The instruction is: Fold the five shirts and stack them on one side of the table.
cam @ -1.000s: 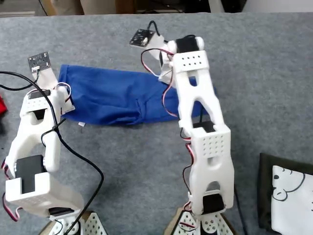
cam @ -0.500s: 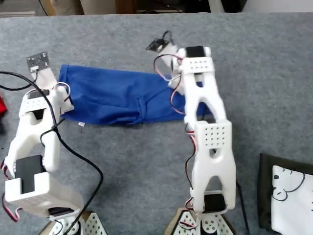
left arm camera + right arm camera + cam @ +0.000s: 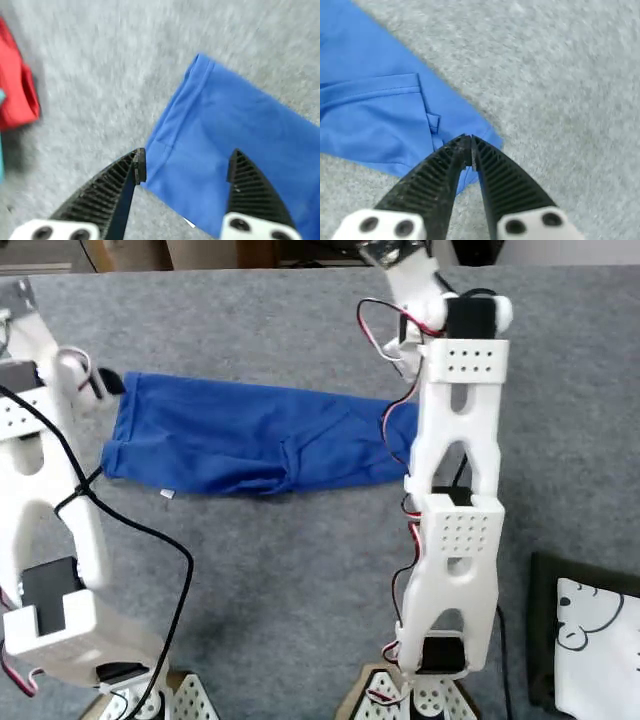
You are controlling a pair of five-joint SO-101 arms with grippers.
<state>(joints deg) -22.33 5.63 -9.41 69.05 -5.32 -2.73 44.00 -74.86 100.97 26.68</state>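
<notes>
Both arms have drawn away from the blue shirt [image 3: 250,435] since a second ago: the right arm [image 3: 455,470], which lay across the shirt's right end, has swung out toward the far edge of the counter [image 3: 280,580], and the left arm [image 3: 45,500] has shifted off to the left, baring the end of the cloth it covered. The shirt itself has not moved. It lies flat as a long folded band across the middle of the grey counter, running from one arm to the other, with the right arm crossing above its right end.

Seen from the left wrist, the left jaws stand wide apart and hold nothing, hanging over the narrow end of the shirt [image 3: 240,140], whose hem edge runs between them. A red cloth [image 3: 17,90] lies on the counter well apart from that end.

Seen from the right wrist, the right jaws are pressed together with nothing between them, above a corner of the shirt [image 3: 380,115].

At the near right corner of the counter rests a folded white shirt [image 3: 590,630] with a black drawing, on a dark piece of cloth
</notes>
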